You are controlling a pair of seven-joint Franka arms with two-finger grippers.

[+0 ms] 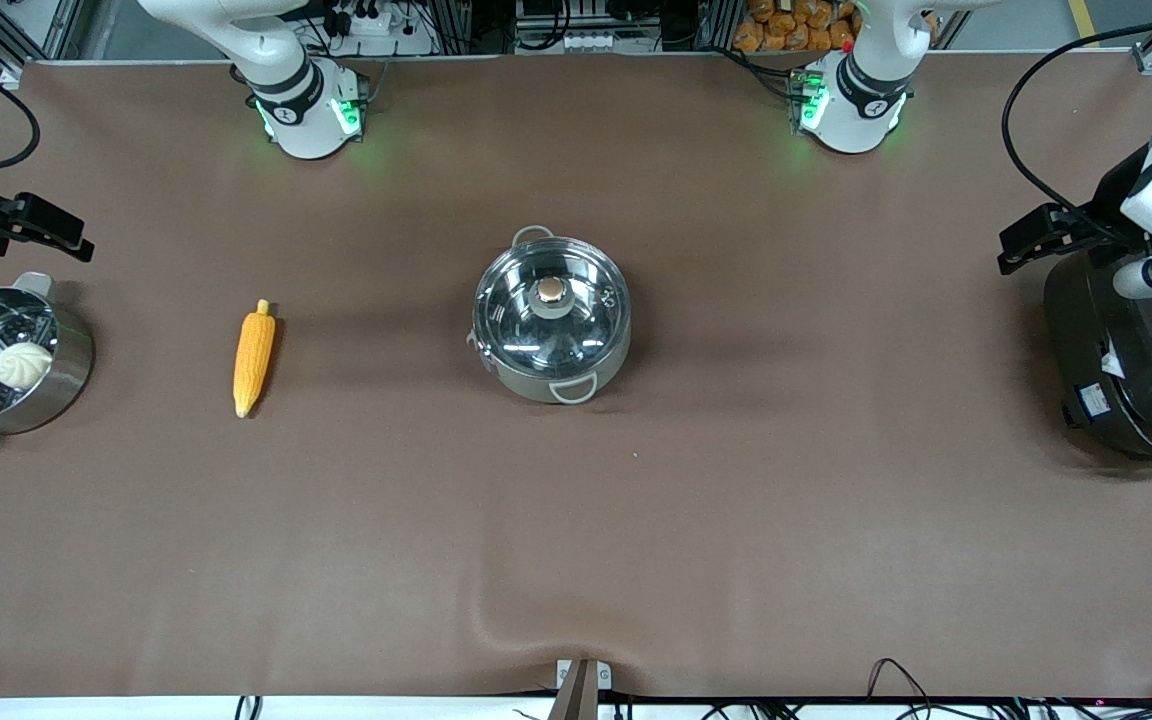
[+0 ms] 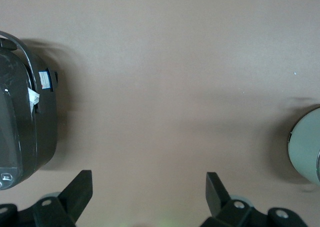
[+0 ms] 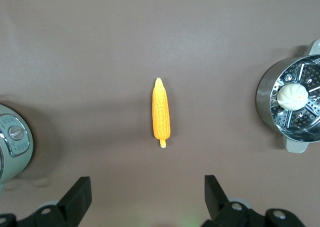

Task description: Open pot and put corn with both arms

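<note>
The steel pot (image 1: 536,385) stands mid-table with its glass lid (image 1: 516,325) on and a copper knob (image 1: 551,290) on top. The yellow-orange corn (image 1: 254,355) lies flat on the table toward the right arm's end, beside the pot. My right gripper (image 1: 61,232) hangs high over the right arm's end, open and empty; its wrist view shows its gripper (image 3: 147,194), the corn (image 3: 161,112) and the pot's edge (image 3: 12,142). My left gripper (image 1: 1021,245) hangs high beside the black cooker, open and empty (image 2: 149,192); the pot's edge (image 2: 306,144) shows there.
A steel steamer pot (image 1: 71,370) with a white bun (image 1: 23,365) stands at the right arm's end; it also shows in the right wrist view (image 3: 265,94). A large black cooker (image 1: 1126,370) stands at the left arm's end, also in the left wrist view (image 2: 25,127).
</note>
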